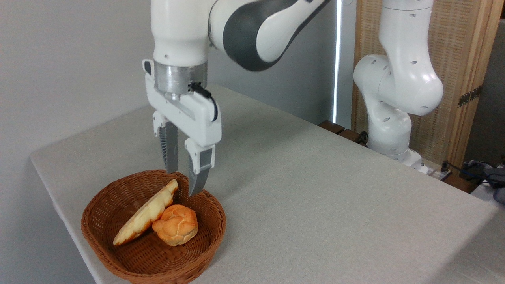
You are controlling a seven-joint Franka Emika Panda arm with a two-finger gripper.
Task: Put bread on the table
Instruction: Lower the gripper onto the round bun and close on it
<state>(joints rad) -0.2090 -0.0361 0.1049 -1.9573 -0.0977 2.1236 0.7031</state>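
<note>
my arm's shell was glossy white plastic with smooth dark grey joint bands, and a brushed metal collar sat above my white plastic two-finger gripper, whose fingers looked ribbed and matt grey. the large rectangular table wore a matt, light grey-beige cloth-like cover. the round brown basket was rough woven wicker. the small golden-orange knotted bun had a slightly shiny crust, as did the long pale yellow braided loaf.

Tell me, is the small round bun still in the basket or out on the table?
In. The bun lies inside the wicker basket, beside the long loaf.
</note>
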